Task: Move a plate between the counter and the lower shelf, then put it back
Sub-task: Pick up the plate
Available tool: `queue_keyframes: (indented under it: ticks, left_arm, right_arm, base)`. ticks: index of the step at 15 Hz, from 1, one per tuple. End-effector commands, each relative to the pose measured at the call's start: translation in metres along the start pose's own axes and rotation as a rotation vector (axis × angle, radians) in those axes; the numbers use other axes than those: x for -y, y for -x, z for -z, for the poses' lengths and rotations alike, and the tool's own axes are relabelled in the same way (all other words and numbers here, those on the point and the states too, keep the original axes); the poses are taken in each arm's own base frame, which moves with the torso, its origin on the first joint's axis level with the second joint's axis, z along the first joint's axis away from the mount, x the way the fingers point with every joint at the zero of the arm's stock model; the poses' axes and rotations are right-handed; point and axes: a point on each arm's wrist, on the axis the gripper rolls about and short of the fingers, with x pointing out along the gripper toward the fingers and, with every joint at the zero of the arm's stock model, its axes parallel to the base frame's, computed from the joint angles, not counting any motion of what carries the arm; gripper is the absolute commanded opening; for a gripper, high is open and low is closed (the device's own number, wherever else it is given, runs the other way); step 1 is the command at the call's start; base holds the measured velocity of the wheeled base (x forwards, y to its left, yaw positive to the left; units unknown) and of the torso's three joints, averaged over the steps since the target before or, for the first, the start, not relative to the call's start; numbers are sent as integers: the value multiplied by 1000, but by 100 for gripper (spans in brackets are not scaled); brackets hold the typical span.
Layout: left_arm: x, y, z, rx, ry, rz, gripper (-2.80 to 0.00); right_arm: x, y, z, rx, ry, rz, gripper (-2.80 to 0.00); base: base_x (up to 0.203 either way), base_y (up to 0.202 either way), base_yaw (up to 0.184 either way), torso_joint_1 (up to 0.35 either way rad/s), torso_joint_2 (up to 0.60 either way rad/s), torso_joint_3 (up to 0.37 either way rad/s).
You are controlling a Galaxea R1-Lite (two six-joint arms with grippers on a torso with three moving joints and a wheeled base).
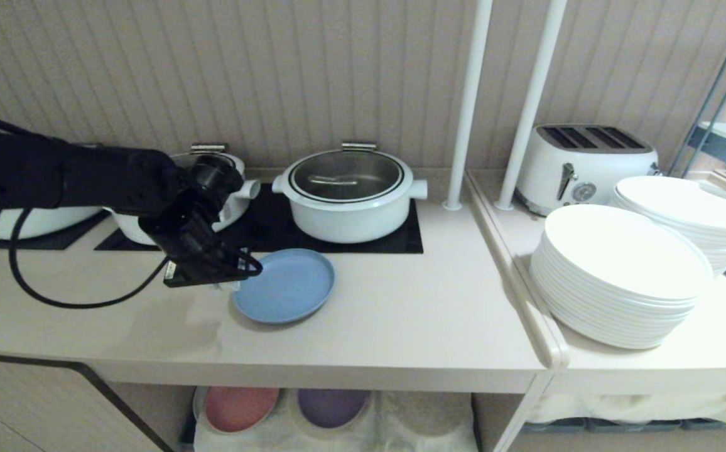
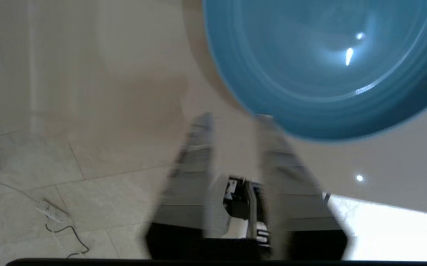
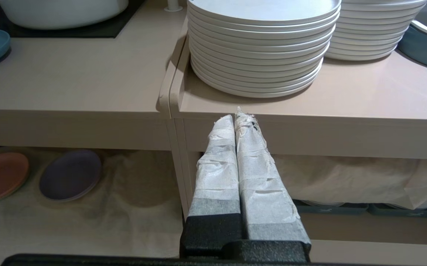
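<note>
The light-blue plate (image 1: 285, 285) is seen resting on the counter (image 1: 400, 314) before the hob. The left gripper (image 1: 228, 279) is parted at its rim, gripping nothing; whether the shelf trip is done cannot be told.

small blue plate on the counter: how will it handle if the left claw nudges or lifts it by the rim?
The small round light-blue glossy plate looks rigid, probably light. Lying flat on the smooth beige counter, it would likely slide, not tip. Its low rim gives the left claw little purchase, so it may slip.
</note>
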Motion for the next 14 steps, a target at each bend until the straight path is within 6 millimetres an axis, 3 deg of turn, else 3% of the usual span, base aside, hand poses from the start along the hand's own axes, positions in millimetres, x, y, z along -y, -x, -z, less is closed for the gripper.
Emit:
queue_keyframes:
  ticks: [1,10,14]
  left_arm:
    - [3,-9,-6,-4,4,-2,0]
    - [1,-38,-41,29,78,45,0]
    - [-2,-55,-39,-18,58,22,0]
  right_arm:
    - [0,0,0,-1,0,0,-280]
    - [0,0,0,-1,0,0,-280]
    - [0,0,0,-1,0,0,-280]
  base:
    - [0,0,0,0,0,0]
    - [0,0,0,0,0,0]
    - [0,0,0,0,0,0]
